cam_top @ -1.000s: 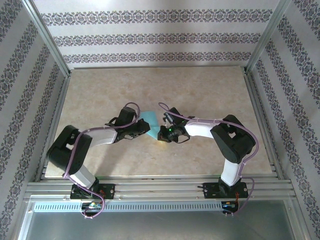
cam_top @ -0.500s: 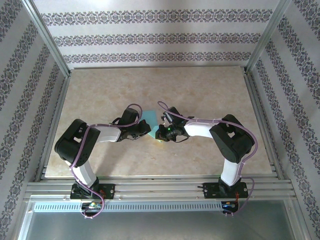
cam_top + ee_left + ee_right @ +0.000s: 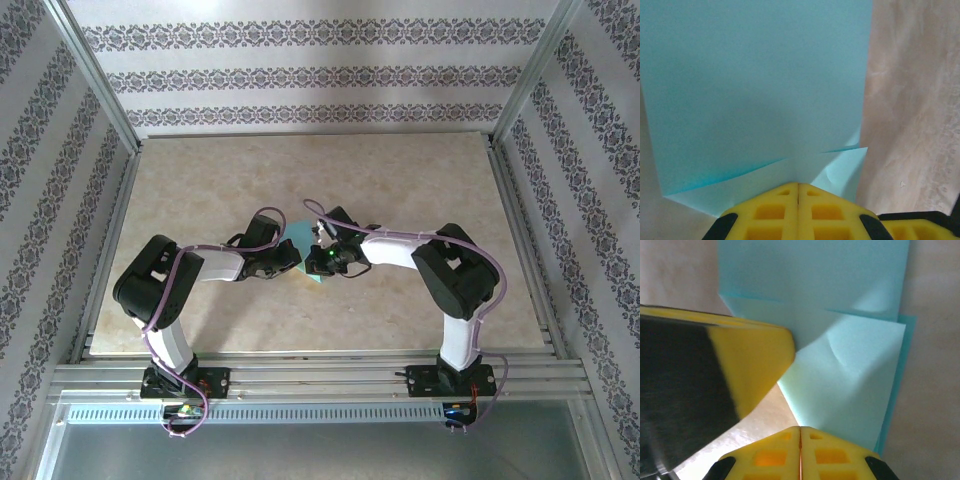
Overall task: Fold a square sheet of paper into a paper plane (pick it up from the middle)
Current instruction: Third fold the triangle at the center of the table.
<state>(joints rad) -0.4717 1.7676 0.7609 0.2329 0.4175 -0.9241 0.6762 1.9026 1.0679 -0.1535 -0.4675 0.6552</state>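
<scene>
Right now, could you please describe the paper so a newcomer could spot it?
Find the middle of the beige table, where the left gripper and right gripper nearly meet. Between their tips lies the paper: a turquoise sheet with folded flaps, the only blue thing there.

The square sheet of paper is plain turquoise-blue and partly folded: flaps are turned over it along slanted creases, one faintly dented. It is near the tabletop's middle, slightly toward the near edge.
</scene>
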